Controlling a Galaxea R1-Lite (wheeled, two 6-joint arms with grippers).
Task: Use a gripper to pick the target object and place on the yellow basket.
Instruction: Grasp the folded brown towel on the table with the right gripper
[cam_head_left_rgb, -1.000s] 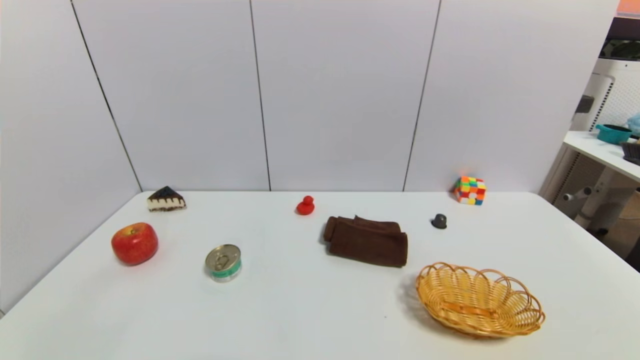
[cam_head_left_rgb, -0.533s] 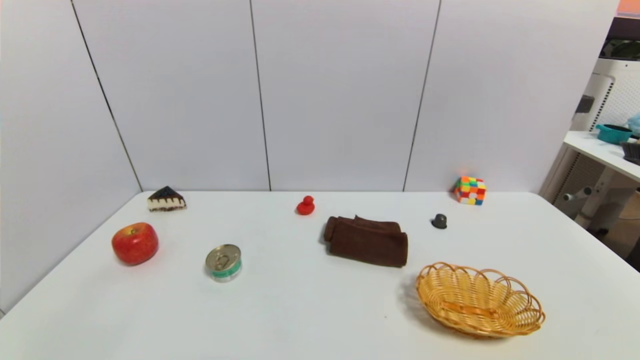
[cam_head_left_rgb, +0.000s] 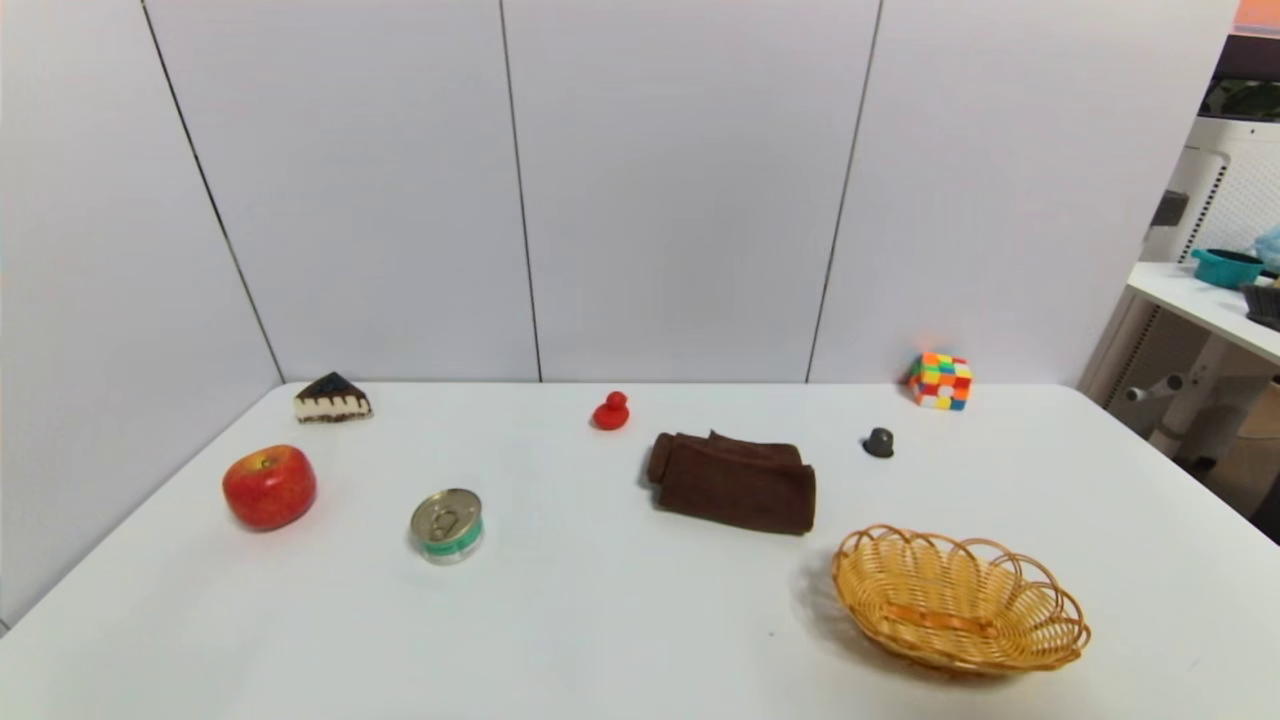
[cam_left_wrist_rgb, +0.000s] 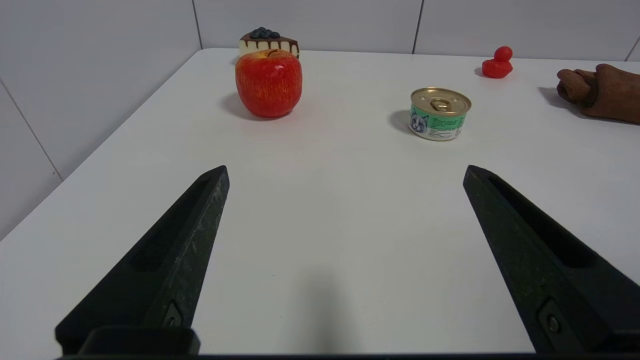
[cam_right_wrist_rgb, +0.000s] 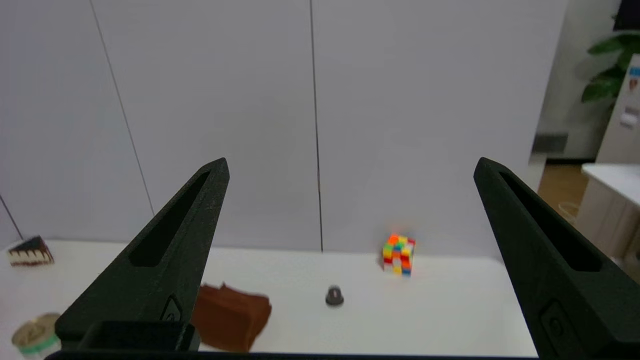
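Observation:
The target object, a folded dark brown towel (cam_head_left_rgb: 733, 482), lies flat on the white table near its middle; it also shows in the left wrist view (cam_left_wrist_rgb: 605, 91) and the right wrist view (cam_right_wrist_rgb: 230, 316). The yellow basket (cam_head_left_rgb: 1070, 630), a shallow oval of wicker, stands empty to the front right of the towel. Neither arm shows in the head view. My left gripper (cam_left_wrist_rgb: 345, 170) is open low over bare table near the front left. My right gripper (cam_right_wrist_rgb: 350, 167) is open, raised above the table's near right side, and looks toward the back wall. Nothing is between either pair of fingers.
A red apple (cam_head_left_rgb: 269, 486), a slice of cake (cam_head_left_rgb: 332, 398) and a small tin can (cam_head_left_rgb: 447, 524) sit on the left. A red duck (cam_head_left_rgb: 611, 411), a small dark grey knob (cam_head_left_rgb: 878, 442) and a colour cube (cam_head_left_rgb: 940, 381) stand farther back. White wall panels close the back and left.

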